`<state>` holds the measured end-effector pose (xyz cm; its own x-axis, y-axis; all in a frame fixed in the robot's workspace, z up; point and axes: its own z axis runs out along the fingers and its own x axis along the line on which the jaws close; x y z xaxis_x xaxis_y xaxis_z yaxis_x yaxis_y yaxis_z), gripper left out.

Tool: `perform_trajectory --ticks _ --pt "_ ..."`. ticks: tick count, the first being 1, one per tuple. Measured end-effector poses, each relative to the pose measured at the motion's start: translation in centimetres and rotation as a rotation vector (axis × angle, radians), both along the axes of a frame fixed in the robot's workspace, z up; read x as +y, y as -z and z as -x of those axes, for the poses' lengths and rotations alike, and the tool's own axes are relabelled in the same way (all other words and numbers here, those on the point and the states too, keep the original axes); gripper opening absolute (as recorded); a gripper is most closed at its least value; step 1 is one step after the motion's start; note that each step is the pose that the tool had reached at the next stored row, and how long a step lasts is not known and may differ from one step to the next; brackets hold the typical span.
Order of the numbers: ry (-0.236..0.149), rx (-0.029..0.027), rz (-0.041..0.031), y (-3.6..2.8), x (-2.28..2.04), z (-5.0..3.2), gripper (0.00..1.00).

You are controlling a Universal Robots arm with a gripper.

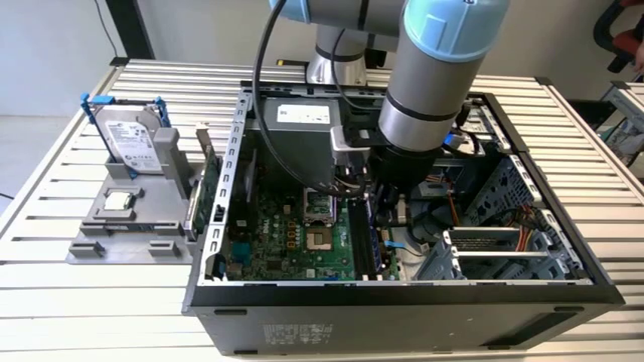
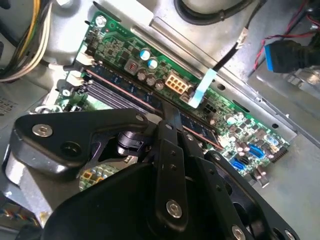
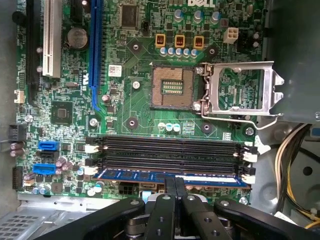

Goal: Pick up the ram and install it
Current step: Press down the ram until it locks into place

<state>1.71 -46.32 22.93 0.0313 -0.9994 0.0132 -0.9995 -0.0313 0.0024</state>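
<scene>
Three empty slots — beside ram

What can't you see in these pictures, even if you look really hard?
- Whether the ram is pushed fully into its slot: in the first wrist view the claw covers its middle.
- The far ends of the memory slots in the exterior view: the robot arm stands in front of them.
- The near end of the slots in the second wrist view: the claw's black body hides it.

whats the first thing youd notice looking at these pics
The gripper reaches down into the open computer case, pinching the ram at the memory slot nearest the motherboard's edge. Beside the slots sits the empty processor socket, its metal latch frame flipped open.
</scene>
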Motion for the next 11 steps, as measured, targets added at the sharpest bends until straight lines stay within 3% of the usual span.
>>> perform_trajectory --ticks 5,11 --pt "0.0 0.0 0.0001 0.06 0.02 0.01 0.0" --pt "0.0 0.0005 0.0017 1.07 -0.01 0.01 0.0"
